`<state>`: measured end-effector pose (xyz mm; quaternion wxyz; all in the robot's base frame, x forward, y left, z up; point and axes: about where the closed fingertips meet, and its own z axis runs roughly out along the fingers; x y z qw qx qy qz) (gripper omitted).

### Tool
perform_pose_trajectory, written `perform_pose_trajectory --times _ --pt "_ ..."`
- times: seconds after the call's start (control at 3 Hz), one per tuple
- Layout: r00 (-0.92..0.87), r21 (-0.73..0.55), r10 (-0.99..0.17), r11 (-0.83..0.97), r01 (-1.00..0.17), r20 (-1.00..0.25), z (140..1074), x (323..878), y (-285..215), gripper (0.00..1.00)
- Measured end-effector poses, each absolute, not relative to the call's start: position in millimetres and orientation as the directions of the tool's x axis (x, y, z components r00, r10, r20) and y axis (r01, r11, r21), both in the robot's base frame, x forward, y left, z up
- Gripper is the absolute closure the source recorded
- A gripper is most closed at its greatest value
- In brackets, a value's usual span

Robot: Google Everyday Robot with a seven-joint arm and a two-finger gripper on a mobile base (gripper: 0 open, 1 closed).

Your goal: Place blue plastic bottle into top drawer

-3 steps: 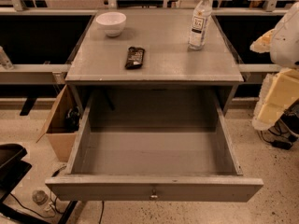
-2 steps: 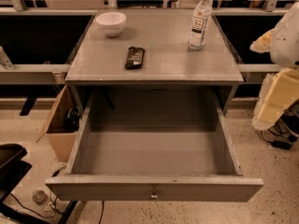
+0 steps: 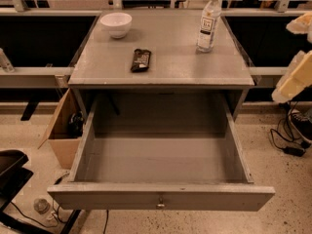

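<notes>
counter (image 3: 180, 57): grey, flat top, carries three items.
blue plastic bottle (image 3: 208, 21): upright, white cap on, back right of the counter, near the right edge.
white bowl (image 3: 116, 24): back left, upright, well apart from the bottle.
dark snack bar (image 3: 141, 60): lying flat, left of centre, between bowl and front edge.
top drawer (image 3: 107, 199): pulled fully out below the counter, grey interior bare, small knob (image 3: 159, 203) at centre of the front panel.
tool: partly in frame; open cream fingers at the right edge, clear of the counter.
cardboard box (image 3: 61, 130): on the floor, left of the drawer.
</notes>
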<state>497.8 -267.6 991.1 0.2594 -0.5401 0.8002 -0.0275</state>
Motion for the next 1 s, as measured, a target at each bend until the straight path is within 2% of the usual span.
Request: perform_pose_trajectory --times 1.0 --pt "-0.142 -0.367 -0.609 0.629 -0.685 -0.78 1001 632 -319 0.0"
